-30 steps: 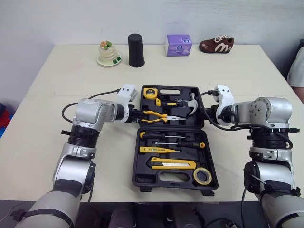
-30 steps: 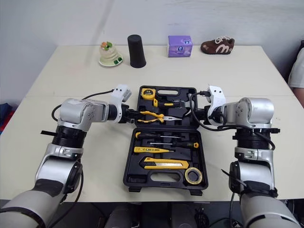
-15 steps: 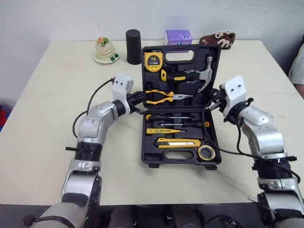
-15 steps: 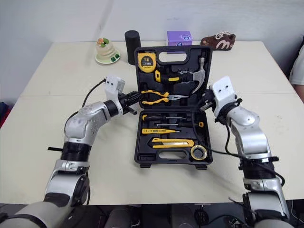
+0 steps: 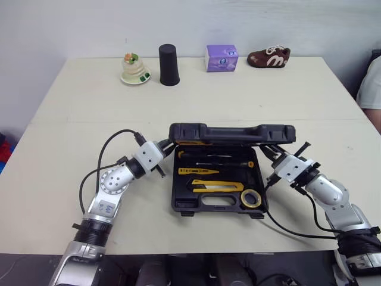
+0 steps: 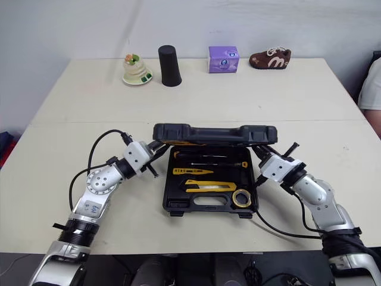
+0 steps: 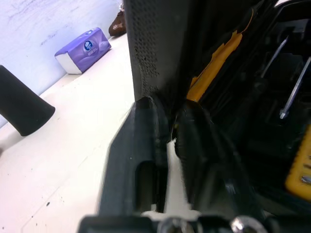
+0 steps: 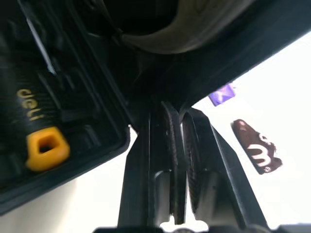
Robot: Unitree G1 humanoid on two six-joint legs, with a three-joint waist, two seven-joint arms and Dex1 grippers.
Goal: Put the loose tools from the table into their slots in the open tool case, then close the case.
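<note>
The black tool case stands mid-table with its lid [image 5: 232, 133] tipped forward, standing steeply up from the hinge and leaving the base [image 5: 196, 205] open. In the base lie screwdrivers [image 5: 208, 161], a yellow tester [image 5: 199, 171], a utility knife [image 5: 217, 186] and a tape roll [image 5: 250, 199]. My left gripper [image 5: 168, 148] is shut, its tips against the lid's left end [image 7: 146, 43]. My right gripper [image 5: 269, 153] is shut, its tips under the lid's right end. The tools stored in the lid are partly hidden.
Along the table's far edge stand a small ornament on a dish [image 5: 134, 68], a black cup [image 5: 169, 64], a purple box [image 5: 221, 58] and a brown shoe [image 5: 268, 56]. A person's sleeve [image 5: 370, 89] shows at the right edge. Cables trail from both wrists.
The lid has swung from lying flat open, through upright, to tipped forward over the base. Both grippers followed its ends toward the front. The camera also shifted.
</note>
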